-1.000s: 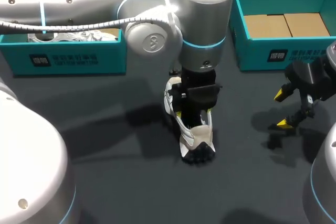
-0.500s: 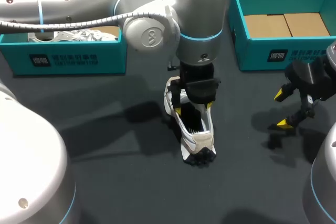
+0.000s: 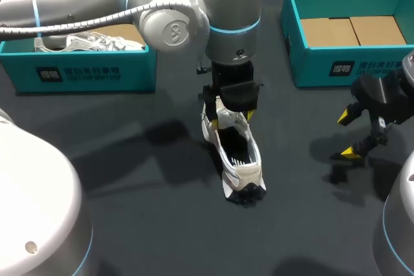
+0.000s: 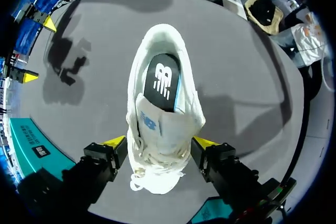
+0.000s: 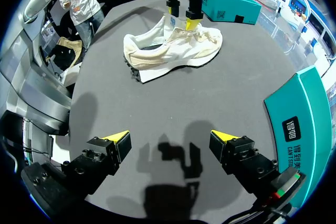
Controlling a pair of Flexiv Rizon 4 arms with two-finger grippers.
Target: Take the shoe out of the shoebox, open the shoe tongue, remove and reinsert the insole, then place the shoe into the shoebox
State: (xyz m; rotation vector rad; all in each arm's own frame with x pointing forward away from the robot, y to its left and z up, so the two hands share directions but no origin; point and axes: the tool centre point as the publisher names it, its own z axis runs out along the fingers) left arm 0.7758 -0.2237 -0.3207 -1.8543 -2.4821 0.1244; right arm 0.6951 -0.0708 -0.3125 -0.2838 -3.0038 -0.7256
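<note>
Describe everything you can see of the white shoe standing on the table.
The white shoe is a lace-up trainer with a fabric-looking upper and a dark sole showing at the heel. It stands upright on its sole near the middle of the dark table. Its tongue is raised, baring a black insole with a white logo. The left gripper straddles its laced front, fingers open; whether they touch it is unclear.

Head view high behind robot, looking down on whole tabletop (image 3: 129, 179), shoe (image 3: 236, 156) near middle; left wrist view close, looking straight down into shoe between own fingers (image 4: 116, 142); right wrist view low over tabletop, farther off, facing shoe side-on; all three share shoe; right wrist view also catches left gripper (image 5: 182, 19) above it.
</note>
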